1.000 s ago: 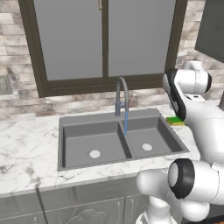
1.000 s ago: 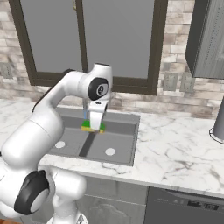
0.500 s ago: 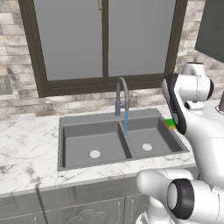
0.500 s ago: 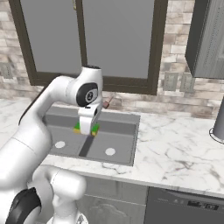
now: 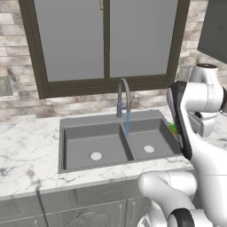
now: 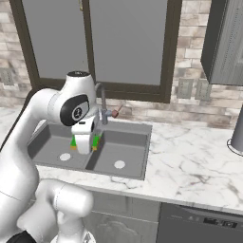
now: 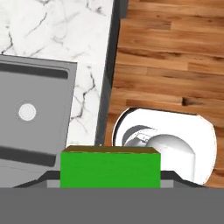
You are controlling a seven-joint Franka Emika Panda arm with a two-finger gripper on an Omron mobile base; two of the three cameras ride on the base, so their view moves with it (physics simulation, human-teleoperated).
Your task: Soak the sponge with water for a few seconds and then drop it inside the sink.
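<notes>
Sponge [image 7: 110, 168] now farther from faucet [image 6: 101, 102] (claw [image 6: 84, 142] mostly hidden)

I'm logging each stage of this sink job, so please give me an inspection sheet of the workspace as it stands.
Surface: white grey-veined marble counter, bare around the basins.
Job's things: small green-topped, yellow-layered sponge held above the right side of the dark grey double-basin sink; thin blue water stream falls from the grey arched faucet into the right basin. The sponge is not under the stream.
Clutter: a grey cylindrical object at the counter's right edge, cut off by the frame.
Grippers: gripper, jaws shut on the sponge.
Cables: nothing seen.
Surroundings: dark-framed window, brick backsplash, wooden floor.
</notes>
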